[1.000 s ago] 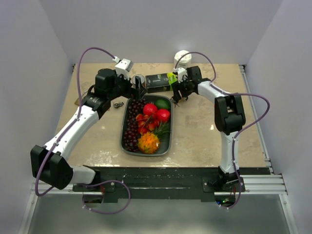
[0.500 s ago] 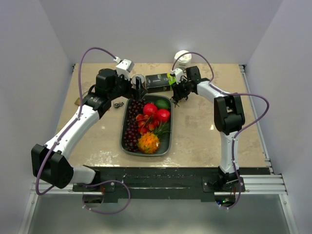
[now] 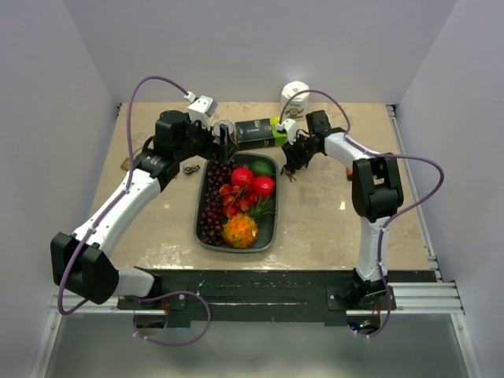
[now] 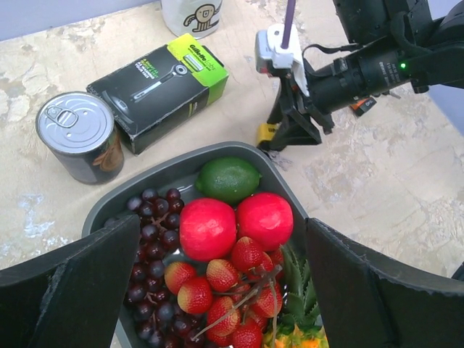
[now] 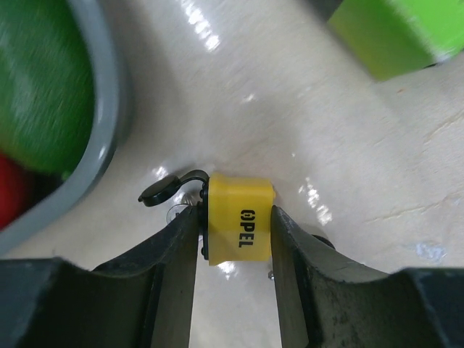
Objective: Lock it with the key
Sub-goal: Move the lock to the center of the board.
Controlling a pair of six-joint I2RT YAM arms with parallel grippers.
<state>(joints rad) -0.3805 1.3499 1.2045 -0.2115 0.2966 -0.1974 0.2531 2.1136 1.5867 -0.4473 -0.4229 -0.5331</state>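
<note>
The yellow padlock [image 5: 239,228] is held low over the table [image 3: 331,228] just beside the far right corner of the fruit tray [image 4: 284,185], with the green end of the razor box [image 4: 156,90] near it. A black part sticks out of its tray-side end; we cannot tell whether that is the shackle or whether it stands open. The right gripper [image 5: 234,223] is down over it, its fingers [image 5: 174,254] pressed against both yellow sides, so we read the padlock as clamped and being carried along. The left gripper [image 4: 221,250] hangs spread wide and empty above the fruit. A small dark cluster [image 3: 189,168] lies on the table left of the tray; it may be the key, though it is too small to be sure. We judge this to be the securing step. Next we need the right grip to hold the body steady with the keyhole reachable, while the left arm fetches the key
</note>
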